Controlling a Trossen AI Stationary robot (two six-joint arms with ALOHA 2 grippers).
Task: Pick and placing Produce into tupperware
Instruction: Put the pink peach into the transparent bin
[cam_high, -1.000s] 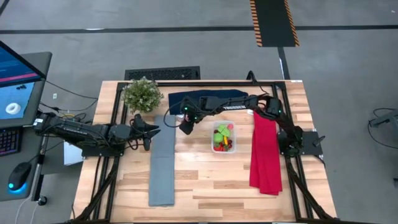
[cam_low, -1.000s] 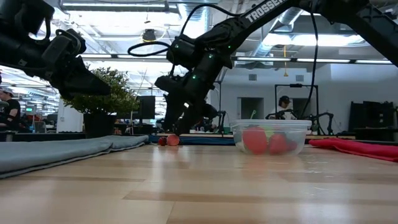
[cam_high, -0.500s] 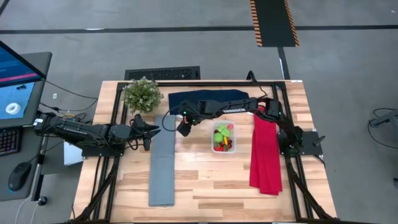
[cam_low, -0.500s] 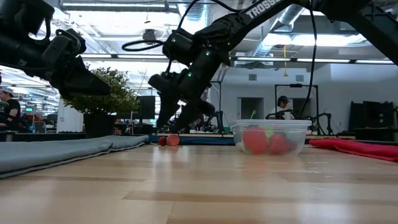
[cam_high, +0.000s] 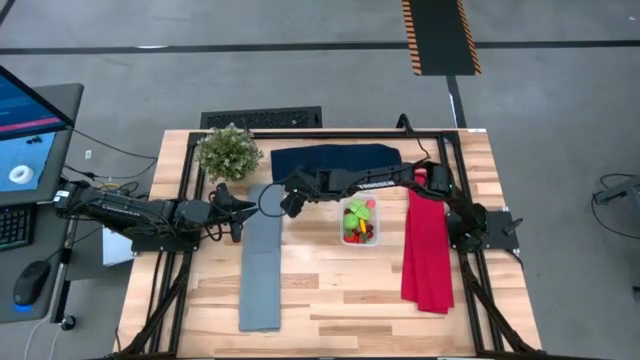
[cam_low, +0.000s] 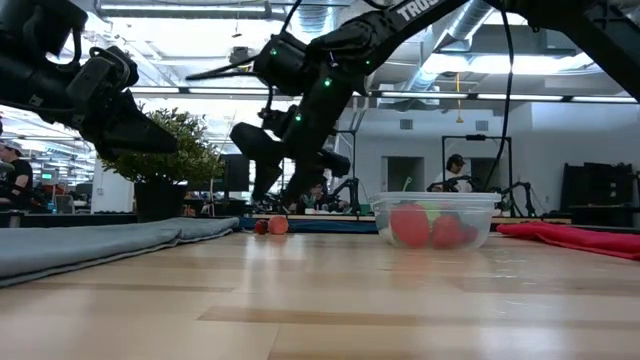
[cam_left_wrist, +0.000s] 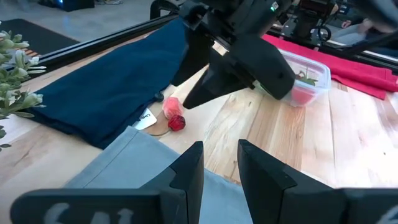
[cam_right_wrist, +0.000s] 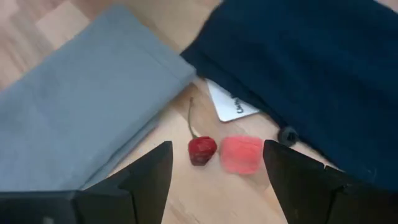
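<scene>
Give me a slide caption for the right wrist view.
Open right gripper above a cherry and pink piece beside grey and navy cloths.

grey concrete floor (cam_high: 300, 80), ceiling lights (cam_low: 480, 97)

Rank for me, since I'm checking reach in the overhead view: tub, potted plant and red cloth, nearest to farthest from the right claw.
1. Tub, just right of the right claw.
2. Potted plant, at the table's back-left corner.
3. Red cloth, along the right edge.

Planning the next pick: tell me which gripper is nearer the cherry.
Right. The right gripper hangs open just above the cherry; the left gripper waits farther off, over the grey cloth.
</scene>
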